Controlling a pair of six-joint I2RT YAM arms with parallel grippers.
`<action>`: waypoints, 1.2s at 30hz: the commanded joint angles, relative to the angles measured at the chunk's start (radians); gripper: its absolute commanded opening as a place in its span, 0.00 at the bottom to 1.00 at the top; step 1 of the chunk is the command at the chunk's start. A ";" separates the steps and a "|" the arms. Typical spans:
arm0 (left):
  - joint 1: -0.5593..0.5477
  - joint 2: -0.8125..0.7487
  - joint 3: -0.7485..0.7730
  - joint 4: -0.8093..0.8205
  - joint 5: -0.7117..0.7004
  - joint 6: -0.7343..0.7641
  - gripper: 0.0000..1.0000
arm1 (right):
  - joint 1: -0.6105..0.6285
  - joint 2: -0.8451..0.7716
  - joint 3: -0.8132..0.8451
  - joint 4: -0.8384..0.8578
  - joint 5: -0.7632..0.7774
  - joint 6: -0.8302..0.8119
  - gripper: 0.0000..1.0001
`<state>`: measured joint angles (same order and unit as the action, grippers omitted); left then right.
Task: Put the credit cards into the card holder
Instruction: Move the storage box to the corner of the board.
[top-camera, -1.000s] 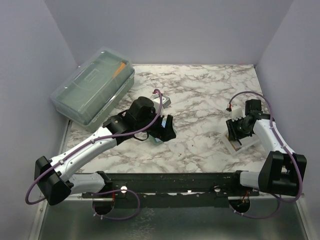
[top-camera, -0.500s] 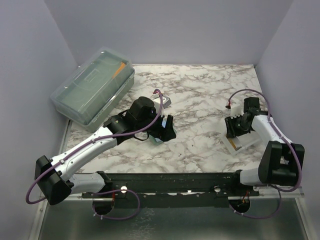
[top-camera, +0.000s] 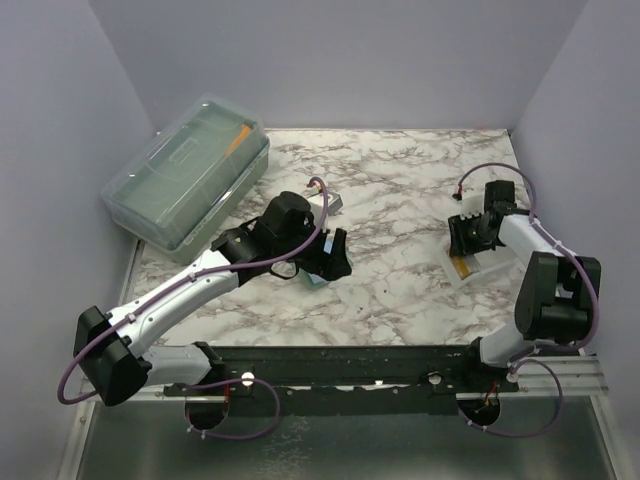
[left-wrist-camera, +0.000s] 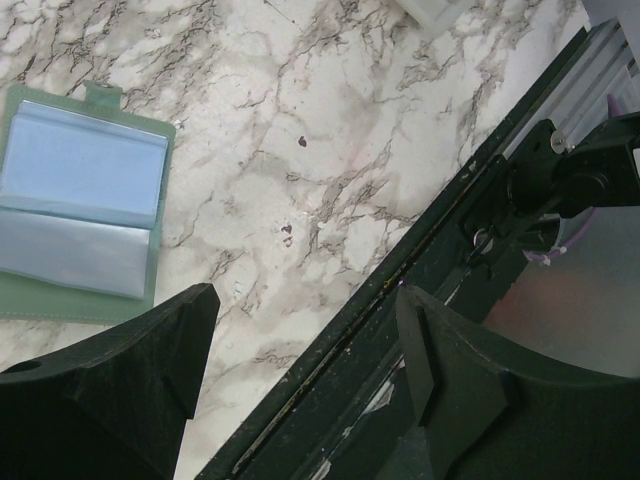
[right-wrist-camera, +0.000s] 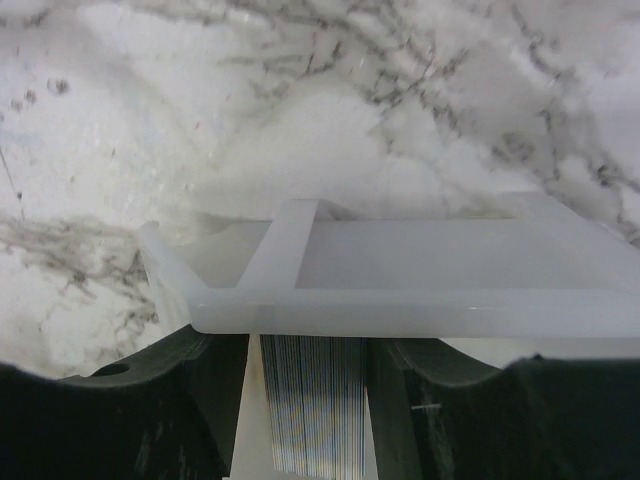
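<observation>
Nearest me, along the front edge of the bench (top-camera: 400, 200), the black rail (top-camera: 350, 358) is running just below both arms, so there is little room for swinging low on that side. The left pincer (left-wrist-camera: 305, 300) is hanging open and empty, its jaws spread wide over bare marble. The card holder (left-wrist-camera: 75, 215) is lying flat and unfolded at the left of the left wrist view. Its clear bluish pockets are facing up, just beside one finger and not touching it. It is looking soft and floppy. I am guessing it will need pinning down, or it will skid on the smooth marble.

Over at the right of the overhead view, the right pincer (right-wrist-camera: 305, 350) is sitting down in the white divided tray (right-wrist-camera: 400, 300). The credit cards (right-wrist-camera: 315, 420) are showing edge-on as a tight stack in a narrow compartment, with the jaws straddling them. Whether they are squeezing the stack I cannot tell. The cards are looking light, stiff and slick, so gripping across the flat faces seems safest, though they could fan out or slip. The tray's walls are crowding both fingers, so straight up looks like the open way out.

Farthest back, at the upper left, the translucent lidded box (top-camera: 185, 170) is sitting well apart from both pincers.
</observation>
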<state>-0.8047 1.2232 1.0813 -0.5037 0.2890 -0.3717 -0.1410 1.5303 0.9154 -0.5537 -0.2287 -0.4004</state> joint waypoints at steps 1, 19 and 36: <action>0.015 0.015 -0.013 0.005 0.015 0.016 0.79 | 0.021 0.111 0.077 0.123 0.058 0.037 0.47; 0.047 0.030 -0.019 0.015 0.037 0.013 0.79 | 0.064 0.286 0.265 -0.006 0.151 0.101 0.43; 0.048 0.033 -0.022 0.025 0.067 0.008 0.79 | 0.064 0.210 0.247 -0.056 0.054 0.149 0.55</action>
<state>-0.7605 1.2488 1.0672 -0.4961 0.3248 -0.3721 -0.0788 1.7889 1.1847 -0.5762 -0.1310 -0.2615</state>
